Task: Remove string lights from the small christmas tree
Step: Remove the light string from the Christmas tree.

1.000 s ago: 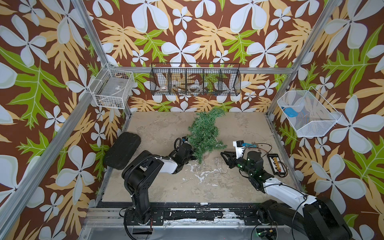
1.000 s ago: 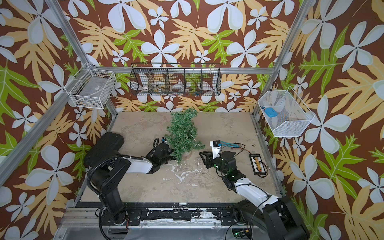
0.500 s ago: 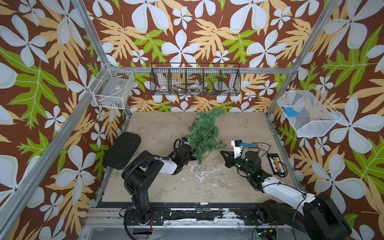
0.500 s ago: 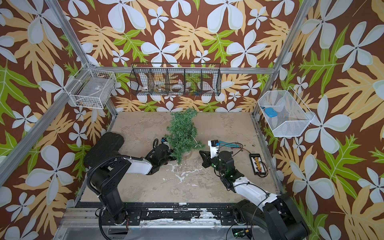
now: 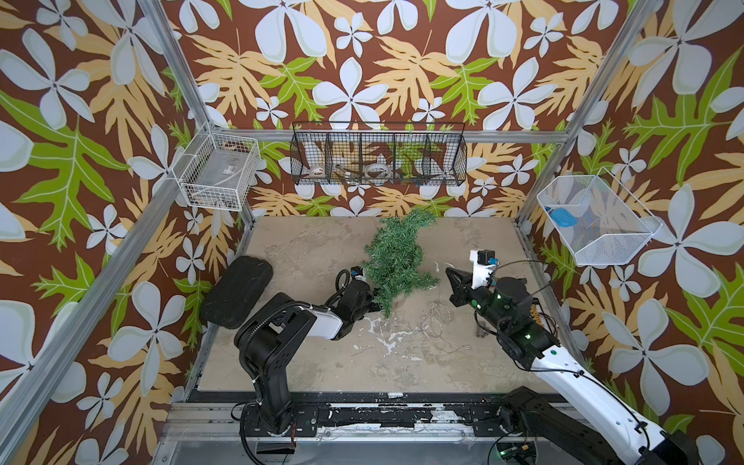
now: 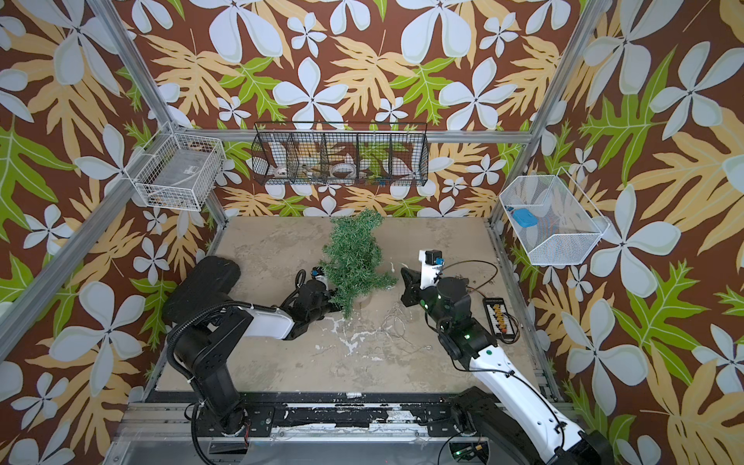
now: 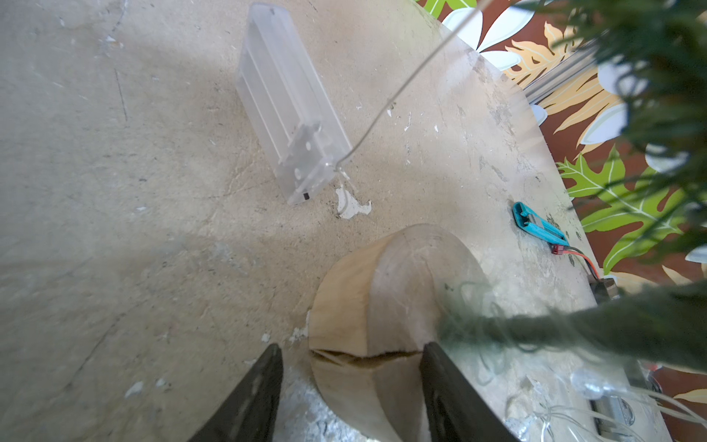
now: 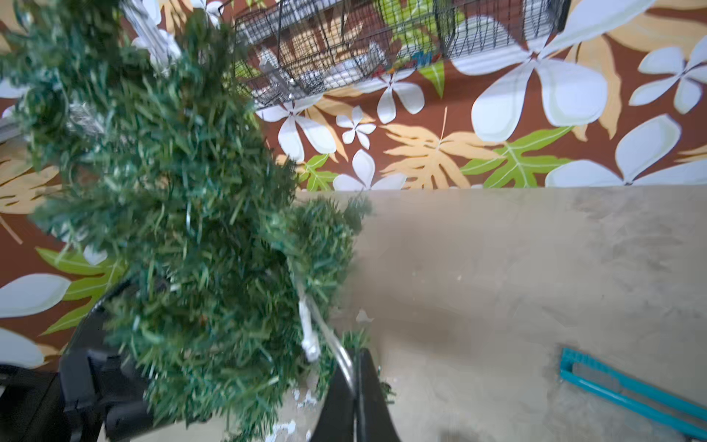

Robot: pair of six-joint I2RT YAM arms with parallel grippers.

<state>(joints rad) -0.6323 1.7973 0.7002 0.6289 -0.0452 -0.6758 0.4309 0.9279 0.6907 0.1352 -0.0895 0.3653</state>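
Unwinding step: right gripper [image 8: 356, 356] pinches string lights [image 8: 309, 340], lower centre; left gripper [image 7: 350, 356] straddles small christmas tree [image 7: 612, 329] base [image 7: 382, 298], grip unclear. Next, likely: draw wire clear.

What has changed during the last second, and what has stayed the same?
The right gripper shut on the string lights at a low branch and moved away from the tree. The left gripper stays astride the tree's wooden base; the tree has not moved.
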